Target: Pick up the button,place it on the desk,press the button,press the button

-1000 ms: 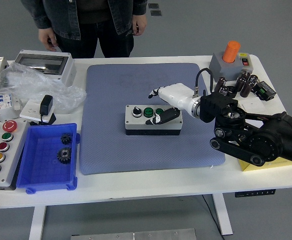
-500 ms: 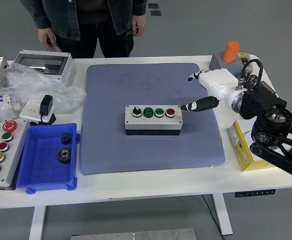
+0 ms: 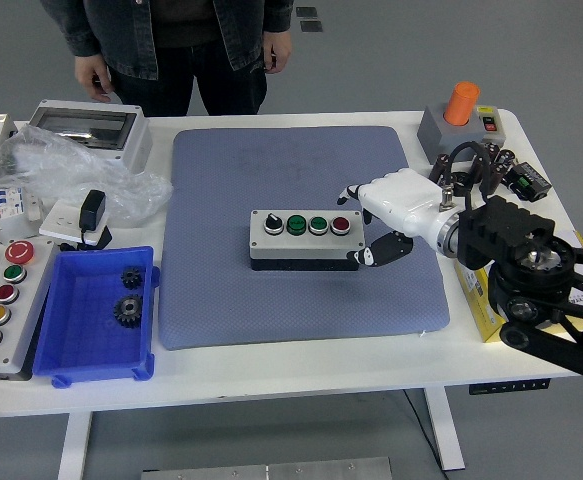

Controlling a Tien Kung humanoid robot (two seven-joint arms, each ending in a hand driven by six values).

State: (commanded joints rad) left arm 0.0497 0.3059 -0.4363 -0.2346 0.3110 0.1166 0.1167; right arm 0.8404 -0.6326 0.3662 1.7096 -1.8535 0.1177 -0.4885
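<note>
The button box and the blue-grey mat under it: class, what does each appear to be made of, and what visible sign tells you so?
Button box: probably moulded plastic, matte light-grey lid on a darker base with crisp edges; its caps look glossy. Mat: likely foam or rubber, dull blue-grey, finely dotted texture, lying flat with soft rounded corners. Neither can be confirmed by look alone.

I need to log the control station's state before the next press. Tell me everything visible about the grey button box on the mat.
The grey button box is a long, plastic-looking housing with a pale top face and a darker base. It lies flat, lengthwise across the middle of the blue mat. Its top carries four controls in a row: a black-and-white selector knob, two green buttons, and a red button at the right end. The robot's right hand is at its right end, with dark fingertips against the lower corner; none is on a button.
</note>
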